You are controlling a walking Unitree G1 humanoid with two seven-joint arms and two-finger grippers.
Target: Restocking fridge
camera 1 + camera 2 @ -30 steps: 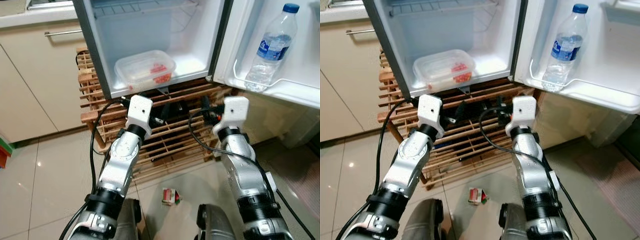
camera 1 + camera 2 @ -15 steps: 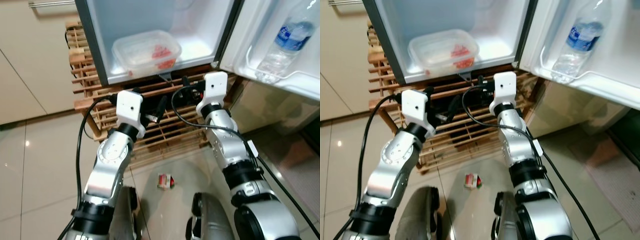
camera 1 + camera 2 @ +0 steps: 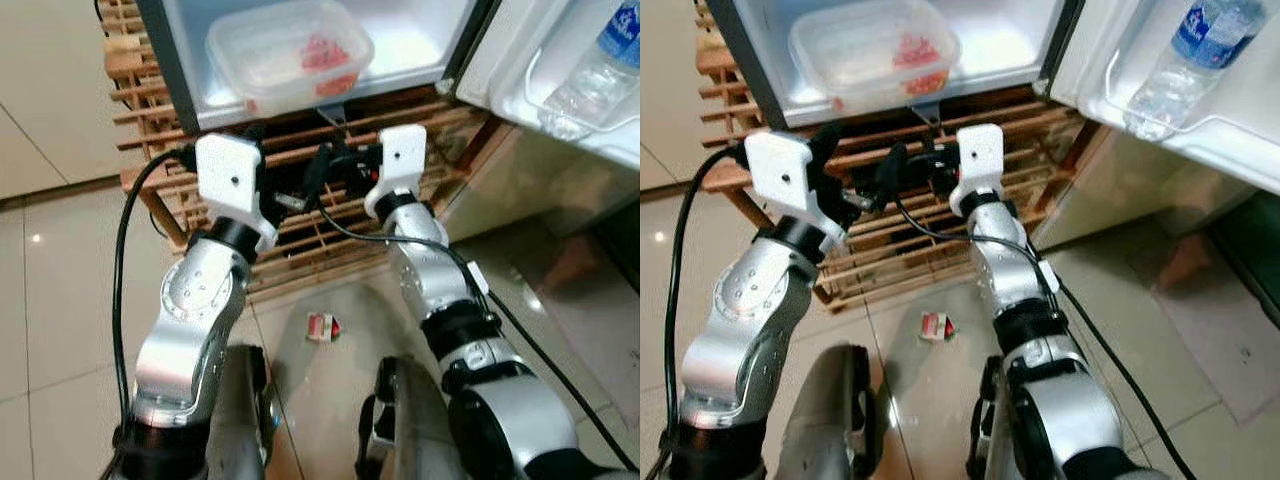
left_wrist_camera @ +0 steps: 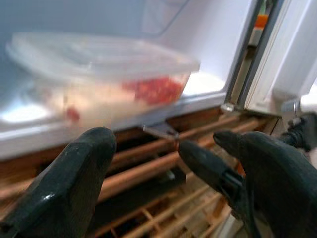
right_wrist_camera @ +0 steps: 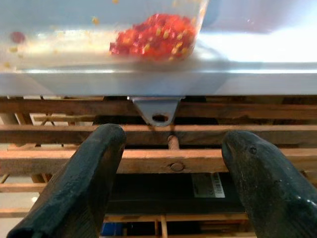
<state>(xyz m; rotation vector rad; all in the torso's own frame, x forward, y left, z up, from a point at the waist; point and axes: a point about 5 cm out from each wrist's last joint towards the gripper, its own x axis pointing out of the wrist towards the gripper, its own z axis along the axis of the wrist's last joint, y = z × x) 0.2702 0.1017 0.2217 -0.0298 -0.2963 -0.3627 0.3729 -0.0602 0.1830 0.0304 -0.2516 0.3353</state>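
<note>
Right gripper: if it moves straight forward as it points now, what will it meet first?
Probably the wooden slats under the fridge floor, as the open right gripper points at them; depth is unclear.

**What I count in front of me**

One open fridge (image 3: 420, 40). One clear lidded container (image 3: 285, 50) on its floor. One water bottle (image 3: 1185, 60) in the door shelf. One slatted wooden rack (image 3: 300, 245) beneath. One small carton (image 3: 322, 326) on the tiled floor. Two sets of jaws, mine, both spread apart.
</note>
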